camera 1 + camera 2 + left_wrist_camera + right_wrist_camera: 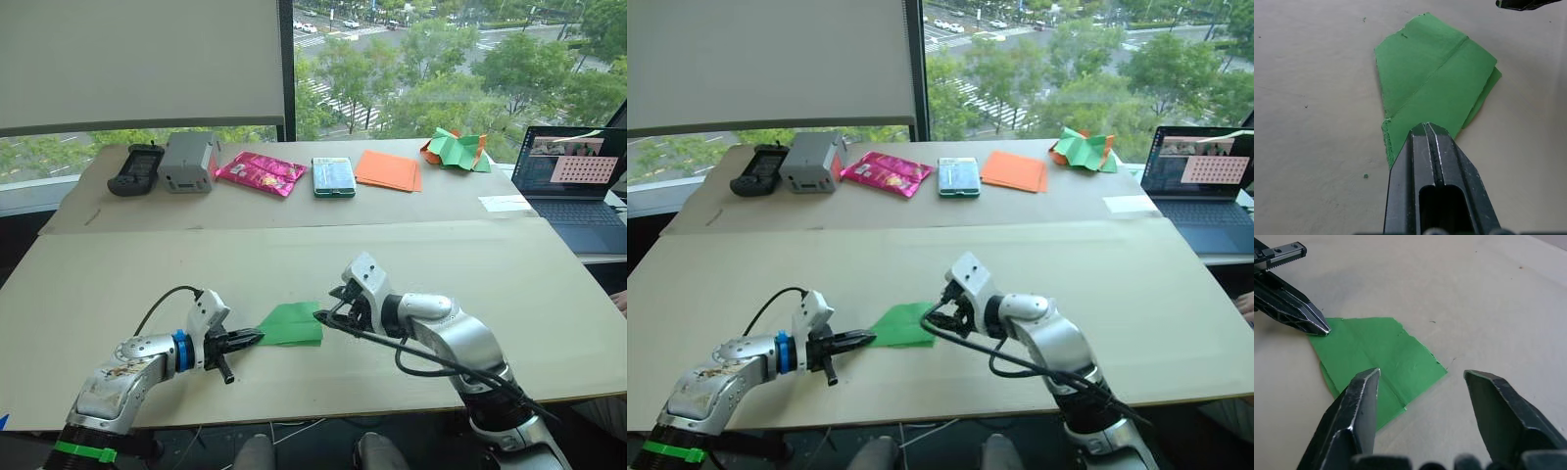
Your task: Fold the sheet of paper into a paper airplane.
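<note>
The sheet of paper is bright green, folded into a creased wedge, and lies flat on the near table between my two grippers. My left gripper is shut, and its joined tip rests on top of the wedge's narrow end, with paper showing on both sides of it. My right gripper is open wide, just above the paper's broad end, with nothing between its fingers. In the right wrist view the left gripper's tip touches the paper's far corner.
On the back table sit a black controller, a grey box, a pink packet, a teal pack, flat orange sheets and a crumpled green-and-orange heap. A laptop stands at the right.
</note>
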